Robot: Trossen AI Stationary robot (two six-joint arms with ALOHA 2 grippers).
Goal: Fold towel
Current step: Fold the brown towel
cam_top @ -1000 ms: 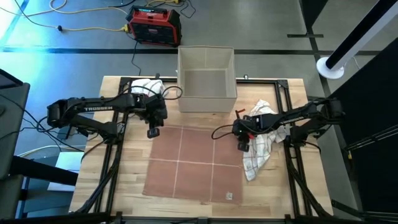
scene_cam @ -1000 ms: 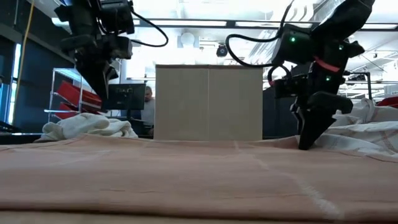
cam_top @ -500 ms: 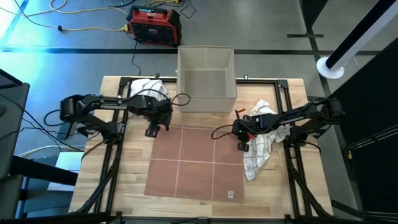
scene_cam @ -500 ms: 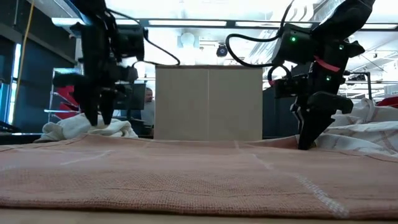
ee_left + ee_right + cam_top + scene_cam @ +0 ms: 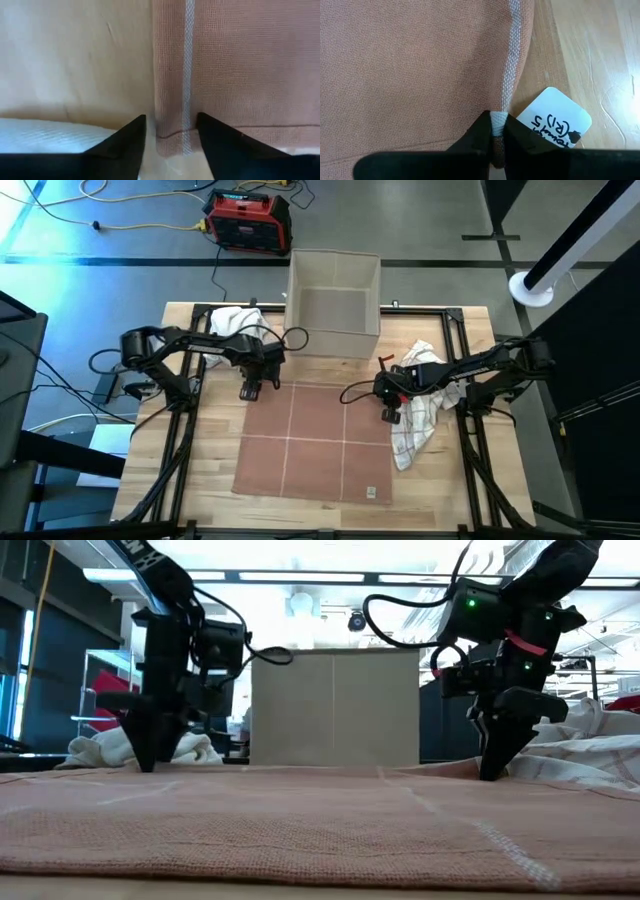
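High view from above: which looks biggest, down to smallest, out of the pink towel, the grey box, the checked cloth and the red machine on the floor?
1. pink towel
2. grey box
3. checked cloth
4. red machine, though it sits lower, farther from the camera, so this last ranking is unsure.

Matt woven cloth towel [image 5: 315, 435] with paler stripes lies on a smooth light wooden table [image 5: 200, 480]

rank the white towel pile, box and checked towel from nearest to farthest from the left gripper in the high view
From the left gripper:
1. White towel pile, just behind it at the table's left rear.
2. Box, rear centre.
3. Checked towel, far right, beside the right gripper.
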